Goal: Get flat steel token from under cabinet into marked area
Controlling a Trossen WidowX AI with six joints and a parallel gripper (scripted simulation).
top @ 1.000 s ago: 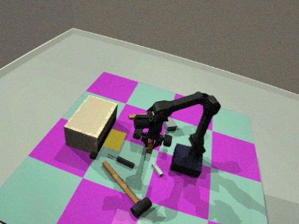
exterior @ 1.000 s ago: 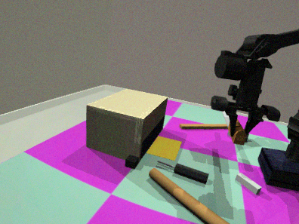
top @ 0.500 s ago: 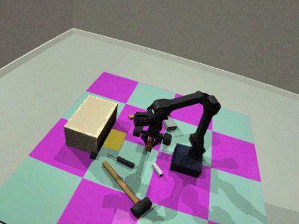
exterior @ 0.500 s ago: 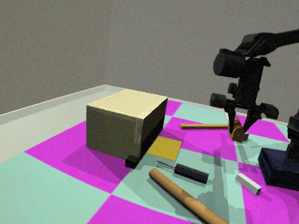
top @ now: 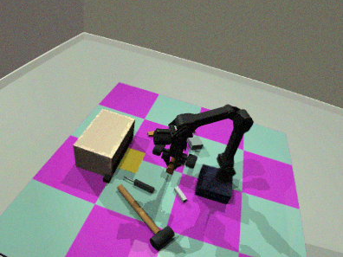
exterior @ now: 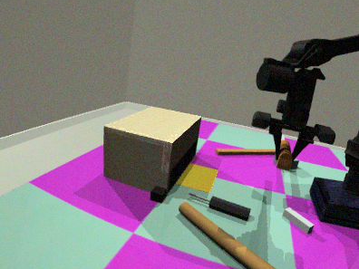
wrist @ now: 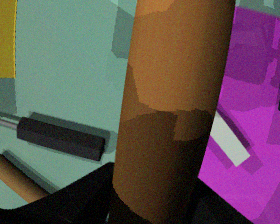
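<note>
My gripper (top: 171,159) (exterior: 286,158) (wrist: 150,177) is shut on a brown wooden handle (top: 170,167) (exterior: 284,160) (wrist: 170,75), which runs up through the wrist view. The far part of the held tool is hidden or unclear. The gripper is to the right of the yellow marked area (top: 132,160) (exterior: 199,178) (wrist: 7,40). The cabinet (top: 104,131) (exterior: 151,125), a box with a cream top, stands to the left of that area, its front side dark. The steel token cannot be made out in any view.
A dark-handled screwdriver (top: 144,185) (exterior: 229,208) (wrist: 61,138), a mallet (top: 162,237) and a white bar (top: 180,194) (exterior: 298,220) (wrist: 231,140) lie nearby. A small black block (top: 106,178) (exterior: 159,194) is at the cabinet's corner. Another wooden handle (exterior: 245,151) lies behind the gripper, near a grey block (top: 195,143).
</note>
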